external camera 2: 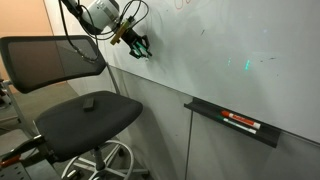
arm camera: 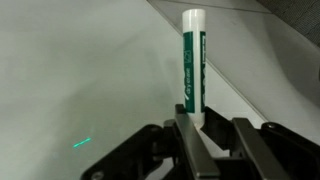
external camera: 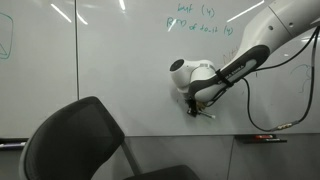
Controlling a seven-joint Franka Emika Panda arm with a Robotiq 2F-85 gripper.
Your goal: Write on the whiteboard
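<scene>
- Whiteboard (external camera: 110,70): a glossy white board that fills the wall behind the arm in both exterior views (external camera 2: 230,50). It also forms the pale background of the wrist view (arm camera: 80,80).
- Handwriting (external camera: 200,20): teal lines near the board's upper edge, above the arm.
- Short teal stroke (arm camera: 82,142): on the board surface, low and to the side of the pincer in the wrist view.
- Pincer (external camera: 196,108): held in front of the board's lower half and well below the handwriting (external camera 2: 138,45). It is clamped on a marker.
- Marker (arm camera: 193,60): a white barrel with a green label that stands out from between the fingers (arm camera: 188,135) of the pincer (arm camera: 210,130) and points toward the board. Whether its tip touches the surface cannot be told.
- Ledge (external camera 2: 205,108): a narrow dark tray along the board's lower edge, apart from the pincer. Spare pens (external camera 2: 242,122) lie on it.
- Cable (external camera: 255,115): hangs in a loop from the arm in front of the board.
- Office chair (external camera: 75,140): dark mesh back and seat, in front of the board and below the arm (external camera 2: 85,115).
</scene>
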